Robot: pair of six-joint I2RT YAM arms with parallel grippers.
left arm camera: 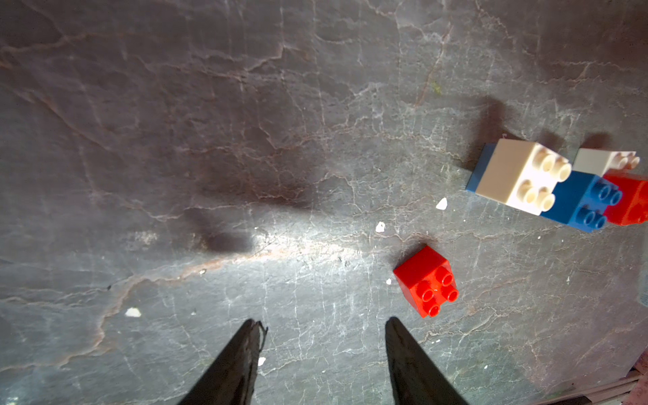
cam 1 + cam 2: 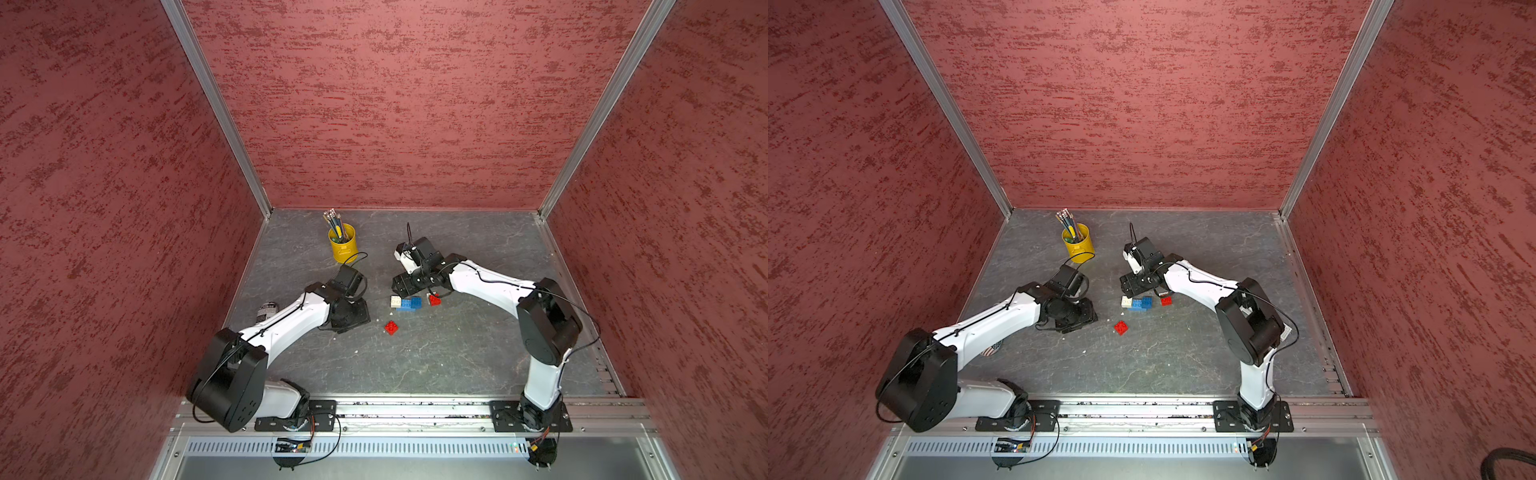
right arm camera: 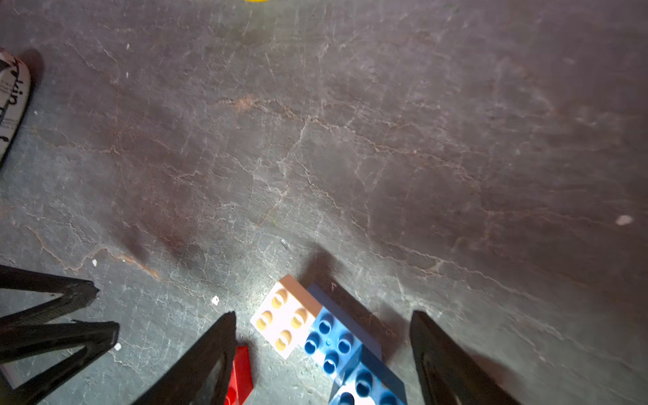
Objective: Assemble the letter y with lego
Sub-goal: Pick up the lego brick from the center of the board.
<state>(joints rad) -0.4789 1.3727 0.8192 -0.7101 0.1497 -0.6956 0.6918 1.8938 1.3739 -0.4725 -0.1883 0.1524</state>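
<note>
On the table (image 2: 457, 365), a cup (image 2: 343, 249) with pencils (image 2: 333, 220) in it stands far and left of the middle, and a can (image 2: 267, 311) lies at the left edge, partly under the left arm (image 2: 291, 322). A row of joined bricks (image 2: 407, 302) lies in the middle, with a loose brick (image 2: 434, 299) just right of it and a lone brick (image 2: 391, 327) nearer and slightly left, apart from it. The left gripper (image 1: 322, 322) is left of the bricks, and the right gripper (image 3: 322, 315) is just at the row's far side.
</note>
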